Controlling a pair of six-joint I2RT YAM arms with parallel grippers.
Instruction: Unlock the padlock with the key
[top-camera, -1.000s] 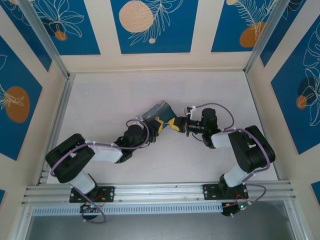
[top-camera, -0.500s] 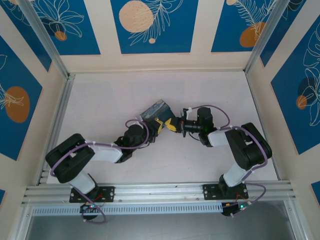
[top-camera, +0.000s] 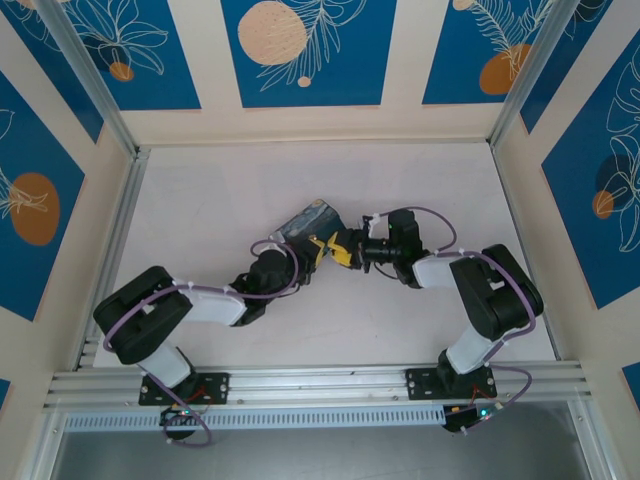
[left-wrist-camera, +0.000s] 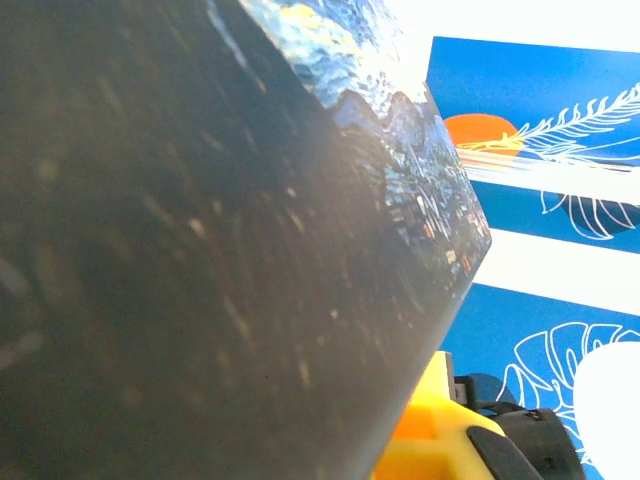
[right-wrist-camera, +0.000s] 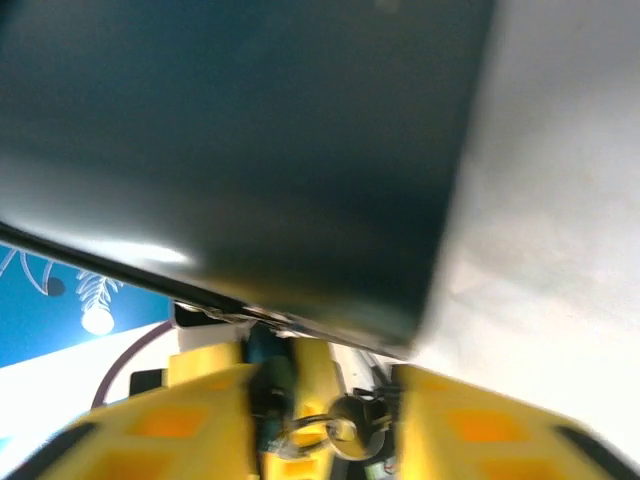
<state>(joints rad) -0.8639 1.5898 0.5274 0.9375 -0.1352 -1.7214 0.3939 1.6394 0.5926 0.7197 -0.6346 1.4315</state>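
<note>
We see both arms folded inward from six o'clock, wrists meeting mid-counter. The left pincer (top-camera: 312, 250) points toward two o'clock, clamped tight. The right pincer (top-camera: 341, 250) points toward nine o'clock, fingers parted.

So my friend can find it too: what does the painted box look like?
Look at the middle of the white table, where the left gripper and right gripper almost meet. The box is held up at an angle in the left gripper. Only it has dark sides and a swirly blue-and-yellow lid.
</note>
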